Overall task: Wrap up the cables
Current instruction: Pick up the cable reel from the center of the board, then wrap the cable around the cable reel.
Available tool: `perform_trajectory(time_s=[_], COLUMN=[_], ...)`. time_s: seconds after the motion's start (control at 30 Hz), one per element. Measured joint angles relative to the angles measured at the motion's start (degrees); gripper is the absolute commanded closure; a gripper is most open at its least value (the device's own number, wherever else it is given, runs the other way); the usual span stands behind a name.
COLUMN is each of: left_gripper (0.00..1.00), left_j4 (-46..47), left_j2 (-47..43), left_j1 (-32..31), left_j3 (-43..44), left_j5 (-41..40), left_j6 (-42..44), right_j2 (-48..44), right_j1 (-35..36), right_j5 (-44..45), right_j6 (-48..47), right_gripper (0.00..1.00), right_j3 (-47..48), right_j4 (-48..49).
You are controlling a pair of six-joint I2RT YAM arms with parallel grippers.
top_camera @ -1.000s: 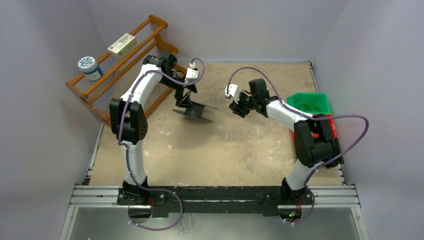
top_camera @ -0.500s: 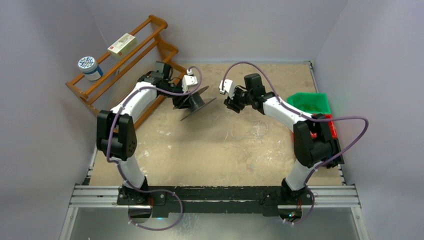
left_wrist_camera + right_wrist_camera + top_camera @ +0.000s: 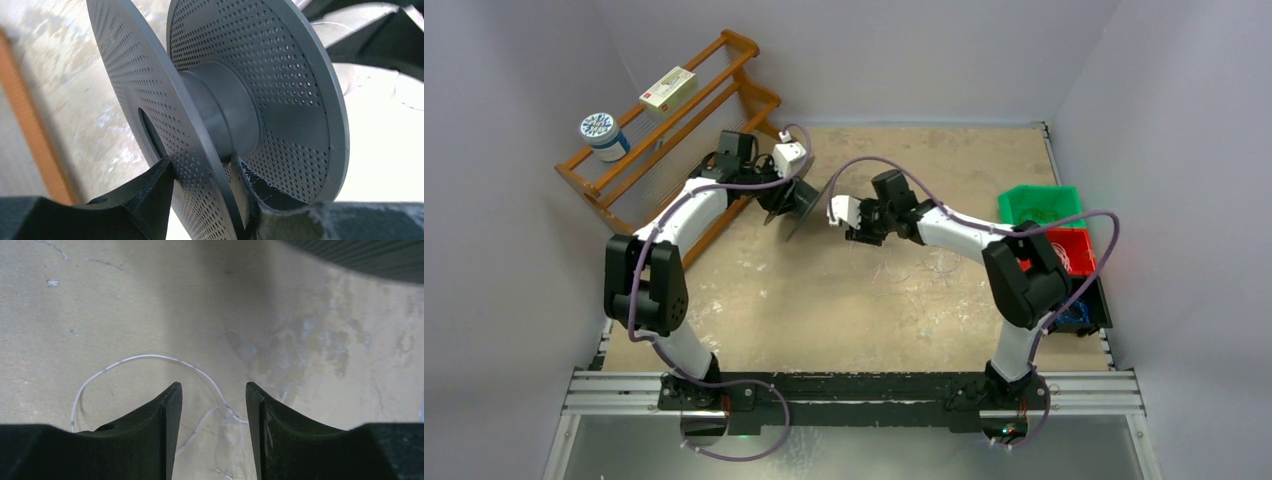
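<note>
A grey perforated spool point(image 3: 804, 198) stands tilted on edge at the back of the table. My left gripper point(image 3: 776, 196) is shut on it. In the left wrist view the fingers pinch one flange point(image 3: 150, 100) next to the bare hub point(image 3: 225, 110), with the left gripper point(image 3: 202, 162) straddling that disc. My right gripper point(image 3: 856, 232) hovers just right of the spool. It is open in the right wrist view point(image 3: 212, 387), and nothing is between its fingers. The cables point(image 3: 145, 358) lie as thin pale loops on the table beneath it, with more cables point(image 3: 936, 260) further right.
A wooden rack point(image 3: 724, 75) stands at the back left, holding a small box point(image 3: 668, 88) and a round tin point(image 3: 602, 135). A green bin point(image 3: 1064, 195), a red bin point(image 3: 1079, 262) and a dark bin with blue wires point(image 3: 1079, 312) line the right edge.
The left gripper has closed on the spool. The right arm has swung left and now sits close to the spool.
</note>
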Motion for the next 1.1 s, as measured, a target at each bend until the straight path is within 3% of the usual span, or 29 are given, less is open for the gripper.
perform_trajectory(time_s=[0.27,0.5,0.77,0.9,1.1], left_gripper=[0.81,0.82,0.82,0.82,0.82], left_j4=[0.6,0.2,0.0,-0.4,-0.6], left_j2=[-1.1,-2.4,-2.4,-2.4,-2.4], left_j1=[6.3,6.8,6.8,6.8,6.8], left_j3=[-0.8,-2.1,-2.1,-2.1,-2.1], left_j5=[-2.9,-2.5,-1.8,-0.9,-0.7], left_j6=[-2.8,-2.8,-3.3,-3.3,-3.3], right_j2=[6.9,9.4,11.2,11.5,11.2], right_j1=[3.2,2.9,3.3,3.5,3.6], right_j5=[10.2,17.6,17.8,15.9,11.7], right_j6=[-2.6,-4.2,-6.4,-7.8,-6.8], right_gripper=[0.48,0.53,0.77,1.0,1.0], right_j3=[0.3,2.6,4.2,5.2,7.0], right_j4=[0.7,3.0,3.0,1.6,1.6])
